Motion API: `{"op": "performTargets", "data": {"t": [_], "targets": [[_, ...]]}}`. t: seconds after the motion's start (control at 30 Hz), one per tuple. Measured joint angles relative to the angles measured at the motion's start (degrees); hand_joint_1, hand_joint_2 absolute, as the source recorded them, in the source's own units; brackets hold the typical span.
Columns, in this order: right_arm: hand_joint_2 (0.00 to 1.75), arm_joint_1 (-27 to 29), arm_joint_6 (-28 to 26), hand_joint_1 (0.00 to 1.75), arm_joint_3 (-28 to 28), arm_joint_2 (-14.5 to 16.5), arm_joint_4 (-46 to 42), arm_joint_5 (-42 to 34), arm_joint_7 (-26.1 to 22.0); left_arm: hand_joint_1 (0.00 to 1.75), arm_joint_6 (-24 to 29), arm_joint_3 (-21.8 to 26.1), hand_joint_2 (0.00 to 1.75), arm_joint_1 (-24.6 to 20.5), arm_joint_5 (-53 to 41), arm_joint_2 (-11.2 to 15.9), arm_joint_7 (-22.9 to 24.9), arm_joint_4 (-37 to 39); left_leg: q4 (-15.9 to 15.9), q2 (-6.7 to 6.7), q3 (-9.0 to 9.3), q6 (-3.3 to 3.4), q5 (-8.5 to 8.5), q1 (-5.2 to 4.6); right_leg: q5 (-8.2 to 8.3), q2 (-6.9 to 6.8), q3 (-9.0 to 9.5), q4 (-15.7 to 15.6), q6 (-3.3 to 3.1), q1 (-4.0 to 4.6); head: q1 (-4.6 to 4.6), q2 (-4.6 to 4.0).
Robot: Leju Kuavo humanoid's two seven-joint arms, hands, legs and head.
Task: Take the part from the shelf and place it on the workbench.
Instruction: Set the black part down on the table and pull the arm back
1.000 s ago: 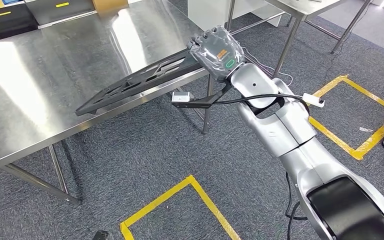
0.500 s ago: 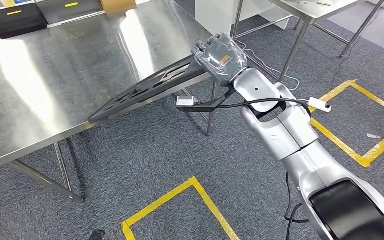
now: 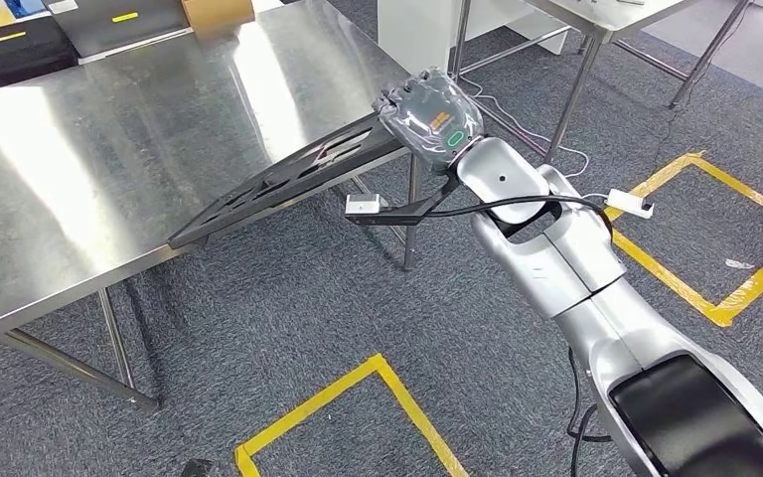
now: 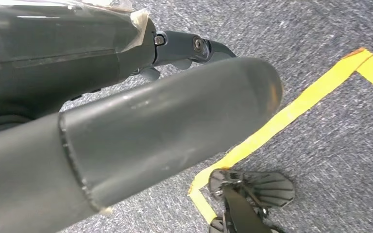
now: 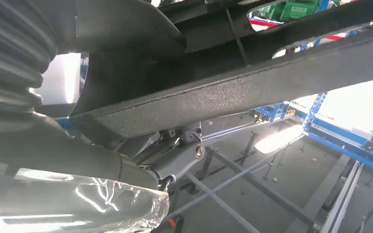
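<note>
The right hand [image 3: 429, 111] grips one end of the part [image 3: 288, 179], a long flat black frame with slotted openings, at the near right corner of the steel desk [image 3: 79, 169]. Its fingers are curled over that end, so the hand is closed on the part and not spread. In the right wrist view the part's rough black edge [image 5: 233, 92] runs straight across in front of the hand [image 5: 53, 145], with the thick thumb and the ribbed cover close behind it and some clear film wrapped on the hand. From the hand the part slopes down and along the desk's front edge; its far end lies at that edge, and whether it rests on the steel or hangs just beside it cannot be told from the head view. The held end is raised above the desk's corner. A small white box [image 3: 363, 204] on a black bracket juts from the right wrist under the part, below the desk's edge. The left hand [image 4: 126, 141] hangs over grey carpet [image 4: 330, 48] marked with yellow tape [image 4: 281, 121]; its thick thumb and darker fingers close on nothing that can be seen, though how far apart they are cannot be made out. At the far edge of the desk sit a black case [image 3: 20, 48] and a cardboard box [image 3: 217, 10].
</note>
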Motion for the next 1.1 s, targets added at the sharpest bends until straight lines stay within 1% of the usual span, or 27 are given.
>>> {"op": "performTargets", "data": {"t": [0.03, 0.1, 0.17, 0.2, 0.23, 0.3, 0.33, 0.37, 0.4, 0.43, 0.47, 0.5, 0.53, 0.6, 0.63, 0.67, 0.7, 0.73, 0.8, 0.83, 0.87, 0.9, 0.93, 0.97, 1.0, 1.03, 1.1], "targets": [[1.75, -0.02, 0.00, 1.73, 0.05, -0.03, 0.03, 0.00, 0.00, 0.00, 0.00, 0.00, 0.00, -0.03, 0.00, 0.02, 0.01, 0.00, -1.69, 0.10, 0.83, 0.20, 0.23, -0.17, -0.11, -0.01, -0.02, 0.00, 0.17, 0.16, 0.01, 0.00], [1.75, -0.04, -0.01, 1.73, 0.10, -0.06, 0.07, -0.01, 0.00, 0.00, 0.00, 0.01, 0.00, -0.05, 0.00, 0.03, 0.02, 0.00, -2.47, 0.05, 1.17, 0.59, -0.13, -0.33, -0.24, -0.09, -0.04, -0.14, 0.60, 0.32, 0.01, 0.00], [1.75, -0.06, -0.03, 1.73, 0.11, -0.07, 0.08, -0.03, 0.00, 0.00, 0.00, 0.01, 0.00, -0.03, 0.00, -0.01, 0.03, 0.00, -2.99, -0.06, 1.62, 1.17, 0.04, -0.11, -0.94, -0.13, -0.52, 0.84, 0.95, 0.32, 0.05, 0.00], [1.75, -0.10, -0.05, 1.73, 0.10, -0.08, 0.08, -0.04, 0.00, 0.00, 0.00, 0.02, 0.00, -0.06, 0.00, -0.02, 0.04, 0.00, -3.29, -0.10, 1.90, 1.51, 0.13, 0.04, -1.81, -0.10, -1.43, 2.75, 0.97, 0.34, 0.14, 0.00], [1.75, -0.09, -0.07, 1.73, 0.11, -0.13, 0.10, -0.05, 0.00, 0.00, 0.00, 0.02, 0.00, -0.09, 0.00, -0.03, 0.04, 0.00, -3.42, -0.14, 2.09, 1.76, 0.13, 0.12, -3.06, -0.06, -3.08, 5.86, 0.89, 0.27, 0.22, 0.00], [1.75, 0.05, -0.08, 1.73, 0.14, -0.19, 0.25, -0.09, 0.00, 0.00, 0.00, 0.06, 0.00, -0.12, 0.00, -0.01, 0.04, 0.00, -3.41, -0.27, 2.18, 2.06, 0.00, 0.11, -5.53, -0.01, -7.28, 13.50, 0.84, 0.19, 0.35, 0.00], [1.75, 0.15, -0.08, 1.73, 0.16, -0.21, 0.34, -0.10, 0.00, 0.00, 0.00, 0.08, 0.00, -0.11, 0.00, -0.01, 0.04, 0.00, -3.40, -0.38, 2.23, 2.09, -0.07, 0.11, -5.95, -0.01, -8.82, 15.82, 1.05, 0.16, 0.36, 0.00], [1.75, 0.22, -0.08, 1.73, 0.16, -0.24, 0.41, -0.11, 0.00, 0.00, 0.00, 0.09, 0.00, -0.10, 0.00, -0.04, 0.04, 0.00, -3.37, -0.50, 2.30, 2.06, -0.15, 0.11, -5.47, -0.02, -9.28, 16.03, 1.41, 0.13, 0.39, 0.00], [1.75, 0.25, -0.08, 1.73, 0.16, -0.27, 0.45, -0.10, 0.00, 0.00, 0.00, 0.10, 0.00, -0.09, 0.00, -0.08, 0.04, 0.00, -3.33, -0.65, 2.42, 1.96, -0.25, 0.12, -4.08, -0.02, -8.52, 13.79, 1.87, 0.06, 0.41, 0.00], [1.75, 0.24, -0.08, 1.73, 0.16, -0.29, 0.47, -0.10, 0.00, 0.00, 0.00, 0.13, 0.00, -0.10, 0.00, -0.12, 0.03, 0.00, -3.26, -0.79, 2.55, 1.79, -0.41, 0.13, -2.22, -0.02, -6.85, 9.85, 2.30, -0.04, 0.45, 0.00], [1.75, 0.21, -0.06, 1.73, 0.16, -0.30, 0.49, -0.10, 0.00, 0.00, -0.02, 0.21, 0.00, -0.11, 0.00, -0.15, 0.02, 0.00, -3.10, -0.93, 2.61, 1.54, -0.61, 0.04, -0.46, -0.01, -4.94, 5.71, 2.53, -0.13, 0.51, 0.00], [1.75, 0.19, -0.03, 1.73, 0.18, -0.24, 0.50, -0.10, -0.02, 0.00, -0.04, 0.34, 0.00, -0.12, 0.00, -0.17, -0.01, 0.00, -2.94, -1.03, 2.62, 1.26, -0.81, -0.05, 0.86, 0.01, -3.40, 2.47, 2.50, -0.19, 0.50, -0.01], [1.75, 0.16, 0.00, 1.73, 0.19, -0.18, 0.51, -0.11, -0.03, 0.00, -0.09, 0.48, 0.00, -0.10, 0.00, -0.17, -0.04, 0.00, -2.83, -1.08, 2.59, 0.98, -0.99, -0.14, 1.54, 0.03, -2.52, 0.64, 2.31, -0.19, 0.50, -0.01], [1.75, 0.10, 0.06, 1.73, 0.22, -0.05, 0.54, -0.14, -0.07, 0.00, -0.22, 0.72, 0.00, -0.03, 0.00, -0.17, -0.08, 0.00, -2.79, -1.12, 2.57, 0.38, -1.19, -0.07, 1.79, 0.06, -2.19, 0.02, 1.55, -0.07, 0.46, -0.01], [1.75, 0.04, 0.09, 1.73, 0.22, 0.03, 0.54, -0.15, -0.08, 0.00, -0.28, 0.80, 0.00, 0.00, 0.00, -0.15, -0.09, 0.00, -2.67, -1.06, 2.55, 0.05, -1.37, 0.08, 1.83, 0.07, -2.10, -0.09, 1.21, -0.17, 0.46, 0.00], [1.75, -0.06, 0.13, 1.73, 0.23, 0.15, 0.54, -0.16, -0.10, 0.00, -0.32, 0.87, 0.00, 0.01, 0.00, -0.16, -0.10, 0.00, -2.04, -0.96, 2.33, -0.30, -1.89, 0.22, 1.87, 0.07, -1.95, -0.23, 0.80, -0.27, 0.40, 0.00], [1.75, -0.17, 0.17, 1.73, 0.27, 0.31, 0.54, -0.16, -0.15, 0.00, -0.34, 0.93, 0.00, 0.00, 0.00, -0.16, -0.11, 0.00, -0.52, -0.85, 1.68, -0.64, -2.92, 0.32, 1.90, 0.06, -1.78, -0.37, 0.45, -0.43, 0.31, 0.00], [1.75, -0.24, 0.24, 1.73, 0.34, 0.46, 0.54, -0.17, -0.21, 0.00, -0.34, 0.96, 0.00, 0.00, 0.00, -0.17, -0.13, 0.00, 2.11, -0.73, 0.45, -0.93, -4.43, 0.44, 1.86, 0.06, -1.63, -0.43, 0.17, -0.50, 0.21, 0.00], [1.75, -0.30, 0.32, 1.73, 0.55, 0.64, 0.58, -0.21, -0.30, 0.00, -0.34, 1.00, 0.00, 0.02, 0.00, -0.21, -0.13, 0.00, 9.28, -0.63, -3.25, -1.38, -7.64, 0.56, 1.68, 0.07, -1.51, -0.42, -0.17, -0.36, 0.10, 0.00], [1.75, -0.29, 0.34, 1.73, 0.64, 0.69, 0.62, -0.23, -0.33, 0.00, -0.33, 1.02, 0.00, 0.04, 0.00, -0.21, -0.13, 0.00, 11.86, -0.58, -4.80, -1.50, -8.25, 0.59, 1.61, 0.07, -1.43, -0.41, -0.25, -0.28, 0.11, -0.01], [1.75, -0.28, 0.35, 1.73, 0.70, 0.74, 0.66, -0.25, -0.36, 0.00, -0.33, 1.03, 0.00, 0.05, 0.00, -0.21, -0.13, 0.00, 12.55, -0.51, -5.44, -1.55, -7.75, 0.61, 1.52, 0.07, -1.32, -0.40, -0.34, -0.24, 0.09, -0.01], [1.75, -0.27, 0.35, 1.73, 0.74, 0.79, 0.69, -0.26, -0.39, 0.00, -0.33, 1.04, 0.00, 0.06, 0.00, -0.20, -0.13, 0.00, 10.86, -0.42, -4.89, -1.51, -6.10, 0.63, 1.41, 0.08, -1.13, -0.39, -0.37, -0.22, 0.10, -0.01], [1.75, -0.29, 0.35, 1.73, 0.77, 0.84, 0.70, -0.26, -0.41, 0.00, -0.33, 1.05, 0.00, 0.05, 0.00, -0.18, -0.14, 0.00, 7.24, -0.30, -3.26, -1.40, -3.80, 0.64, 1.27, 0.09, -0.88, -0.39, -0.36, -0.22, 0.09, -0.01], [1.75, -0.31, 0.35, 1.73, 0.79, 0.89, 0.71, -0.27, -0.43, 0.00, -0.33, 1.05, 0.00, 0.03, 0.00, -0.15, -0.14, 0.00, 3.18, -0.18, -1.23, -1.20, -1.96, 0.64, 1.11, 0.10, -0.63, -0.41, -0.28, -0.20, 0.10, 0.00], [1.75, -0.37, 0.35, 1.73, 0.80, 0.91, 0.72, -0.27, -0.44, 0.00, -0.33, 1.05, 0.00, 0.01, 0.00, -0.12, -0.15, 0.00, -0.16, -0.13, 0.46, -0.92, -0.69, 0.51, 0.95, 0.11, -0.47, -0.42, -0.11, -0.08, 0.13, 0.00], [1.75, -0.41, 0.35, 1.73, 0.81, 0.94, 0.73, -0.27, -0.44, 0.00, -0.33, 1.05, 0.00, -0.01, 0.00, -0.09, -0.16, 0.00, -2.12, -0.10, 1.49, -0.60, -0.22, 0.34, 0.82, 0.12, -0.39, -0.44, 0.08, 0.02, 0.11, 0.00], [1.75, -0.49, 0.35, 1.73, 0.85, 0.96, 0.76, -0.30, -0.44, 0.00, -0.33, 1.06, 0.00, 0.00, 0.00, -0.02, -0.19, 0.00, -2.91, -0.19, 1.92, 0.13, -0.40, -0.07, 0.71, 0.10, -0.30, -0.65, 0.63, 0.12, 0.10, 0.00]]}}
